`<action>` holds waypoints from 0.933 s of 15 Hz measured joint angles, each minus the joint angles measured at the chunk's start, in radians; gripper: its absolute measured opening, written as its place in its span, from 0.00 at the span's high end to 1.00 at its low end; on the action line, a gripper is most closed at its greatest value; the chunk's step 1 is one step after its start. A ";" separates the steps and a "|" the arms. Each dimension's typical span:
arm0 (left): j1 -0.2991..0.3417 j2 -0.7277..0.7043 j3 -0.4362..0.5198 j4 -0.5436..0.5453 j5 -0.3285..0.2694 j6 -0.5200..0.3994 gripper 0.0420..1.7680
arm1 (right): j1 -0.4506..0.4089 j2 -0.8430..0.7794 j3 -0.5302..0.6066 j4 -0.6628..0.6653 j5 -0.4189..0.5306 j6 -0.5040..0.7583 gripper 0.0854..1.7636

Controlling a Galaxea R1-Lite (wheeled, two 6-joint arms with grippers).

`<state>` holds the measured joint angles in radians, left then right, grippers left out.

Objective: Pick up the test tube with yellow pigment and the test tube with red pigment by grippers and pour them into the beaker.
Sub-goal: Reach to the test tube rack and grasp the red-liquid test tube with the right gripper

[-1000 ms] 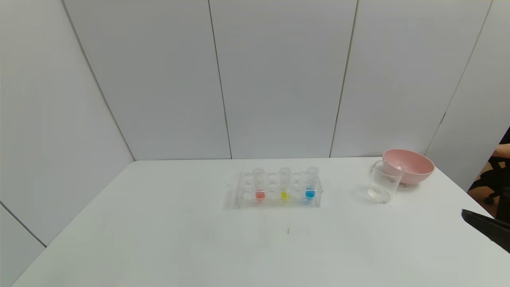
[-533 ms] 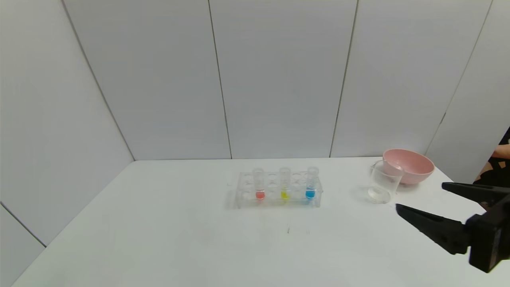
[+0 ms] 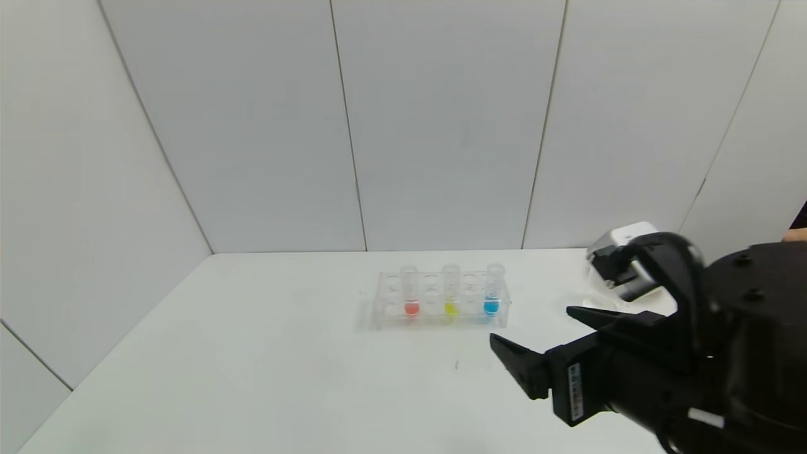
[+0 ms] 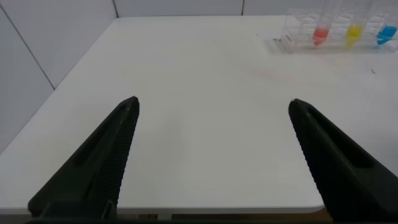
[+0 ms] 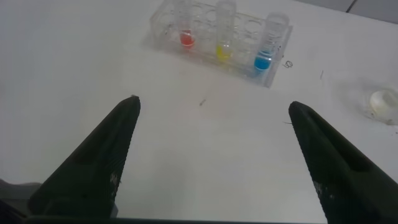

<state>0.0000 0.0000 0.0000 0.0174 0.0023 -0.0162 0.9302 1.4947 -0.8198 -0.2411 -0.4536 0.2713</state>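
1. The right gripper [image 3: 547,340] hangs over the table [image 3: 252,353] with its two black fingers spread wide and nothing between them. It looks ready to take something, not carrying.

2. Ahead of that claw and a little toward its left stands the clear rack [image 3: 439,300], well apart from the fingertips. Three tubes stand upright in it, which keeps the liquid pooled at their tips.

3. The test tube with yellow pigment [image 3: 451,291] sits in the middle of the three. The test tube with red pigment [image 3: 410,291] is farthest from the claw, and the blue tube [image 3: 493,291] is nearest.

4. The beaker [image 5: 384,103] is off to the claw's right. From the head view the arm hides most of it, and only the right wrist view shows part of it. I judge it sits there so a lifted tube needs only a short swing to pour.

5. The left gripper [image 4: 211,112] is parked back over the near edge of the table, its fingers also wide and empty, with the rack far ahead of it.

6. My guess is that the right claw is lining up on a tube. The blue one could get in the way.
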 joint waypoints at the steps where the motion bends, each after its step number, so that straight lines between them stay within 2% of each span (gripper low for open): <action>1: 0.000 0.000 0.000 0.000 0.000 0.000 0.03 | 0.022 0.040 -0.029 0.007 -0.014 0.023 0.03; 5: 0.000 0.000 0.000 0.000 0.000 0.000 0.03 | 0.069 0.214 -0.186 0.064 -0.036 0.061 0.03; 9: 0.000 0.000 0.000 0.000 0.000 0.000 0.03 | 0.077 0.394 -0.374 0.121 -0.077 0.114 0.03; 14: 0.000 0.000 0.000 0.000 0.000 0.000 0.03 | 0.075 0.611 -0.621 0.164 -0.155 0.122 0.03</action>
<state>0.0000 0.0000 0.0000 0.0170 0.0028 -0.0166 1.0049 2.1057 -1.4406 -0.0768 -0.6085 0.3930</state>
